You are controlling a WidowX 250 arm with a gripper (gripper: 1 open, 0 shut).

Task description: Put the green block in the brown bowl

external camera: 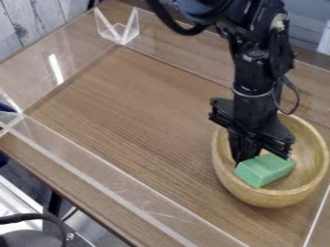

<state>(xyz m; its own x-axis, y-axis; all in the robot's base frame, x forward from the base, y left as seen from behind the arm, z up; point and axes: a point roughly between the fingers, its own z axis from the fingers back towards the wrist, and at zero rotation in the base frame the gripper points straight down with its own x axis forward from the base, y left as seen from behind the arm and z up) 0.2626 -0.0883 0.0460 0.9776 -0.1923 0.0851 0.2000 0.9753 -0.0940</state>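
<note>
your gripper [263,150] is pinched together, its tips down inside the brown bowl [304,187] at the lower right of the frame, right at the green block [265,171]. the block lies in the bowl, long axis running lower left to upper right. pushing lower could, i judge, jam it or tip the bowl.

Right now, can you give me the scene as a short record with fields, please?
surface: wooden table with clear walls around it
bowl: brown bowl, near the right edge of the picture
block: green block, lying inside the bowl
gripper: gripper, pointing down into the bowl, jaws shut, tips at the block; a grip cannot be told
task: block is in the bowl
</note>
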